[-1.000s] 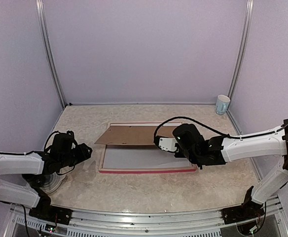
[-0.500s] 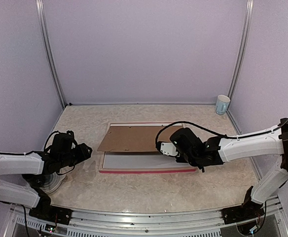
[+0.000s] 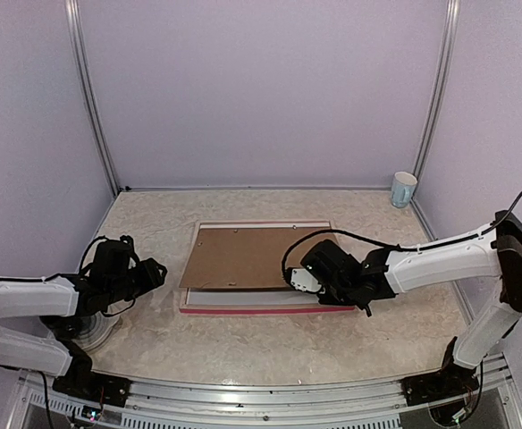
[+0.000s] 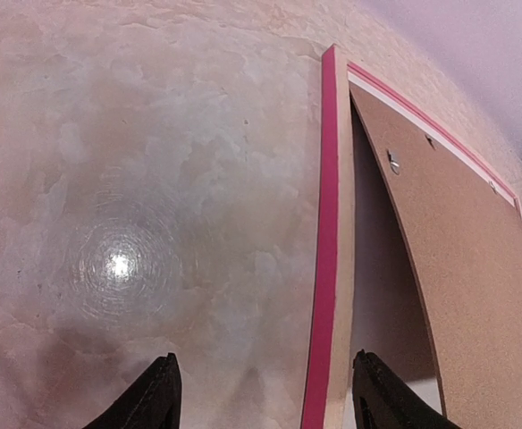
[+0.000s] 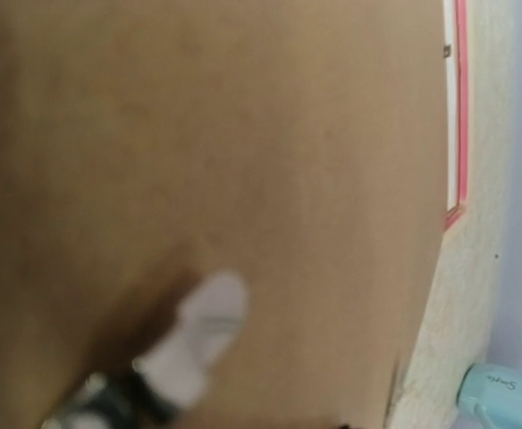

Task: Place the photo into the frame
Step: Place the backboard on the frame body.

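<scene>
Top external first, Ben: where's the frame (image 3: 270,309)?

Flat on the table (image 3: 377,349), Ana, in the middle of the picture, with its pink-red edge along the lower side. A brown backing board (image 3: 243,257) lies over most of it; a pale strip shows between the board and that lower edge.

And the photo?

Not visible in any view (the board hides whatever lies under it).

Right gripper (image 3: 298,279)?

At the board's lower right corner. Its wrist view is filled with blurred brown board, with one pale finger (image 5: 198,326) across it. I can't make out whether the jaws clamp the board.

Left gripper (image 3: 156,273)?

Middle left, near the frame's left side but apart from it. In its wrist view the dark fingertips (image 4: 158,398) are spread wide and hold nothing. That view also shows the board's edge raised a little above the frame, with shadow underneath.

Anything else?

A pale blue cup (image 3: 403,189) at the upper right, by the wall.
</scene>
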### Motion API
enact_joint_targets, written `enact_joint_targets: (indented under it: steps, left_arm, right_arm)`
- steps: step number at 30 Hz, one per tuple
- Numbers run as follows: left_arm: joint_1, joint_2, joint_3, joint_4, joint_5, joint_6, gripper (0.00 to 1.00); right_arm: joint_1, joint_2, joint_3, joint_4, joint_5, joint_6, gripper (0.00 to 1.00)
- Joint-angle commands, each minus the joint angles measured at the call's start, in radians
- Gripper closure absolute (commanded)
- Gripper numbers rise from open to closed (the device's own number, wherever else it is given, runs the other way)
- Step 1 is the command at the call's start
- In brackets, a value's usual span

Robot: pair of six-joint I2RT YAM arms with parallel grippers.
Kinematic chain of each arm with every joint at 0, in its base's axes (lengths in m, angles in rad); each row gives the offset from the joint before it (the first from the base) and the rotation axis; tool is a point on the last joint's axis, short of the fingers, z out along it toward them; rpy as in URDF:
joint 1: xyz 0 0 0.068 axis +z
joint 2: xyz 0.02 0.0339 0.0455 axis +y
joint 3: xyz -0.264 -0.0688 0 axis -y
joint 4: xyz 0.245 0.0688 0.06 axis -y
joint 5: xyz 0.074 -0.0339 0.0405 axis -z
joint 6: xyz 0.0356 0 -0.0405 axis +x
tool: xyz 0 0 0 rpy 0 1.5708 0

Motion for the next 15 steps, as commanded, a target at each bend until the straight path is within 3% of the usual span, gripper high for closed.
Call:
enact_joint_targets:
  steps: [1, 15]
  left_arm:
    - [0.005, -0.014, -0.009, 0.004, 0.010, -0.001, 0.35]
    - [0.005, -0.025, -0.009, -0.004, 0.022, -0.005, 0.35]
  right_arm:
    - [0.006, -0.003, 0.019, -0.004, -0.013, 0.041, 0.63]
    - [0.005, 0.087, 0.030, 0.017, -0.001, 0.056, 0.63]
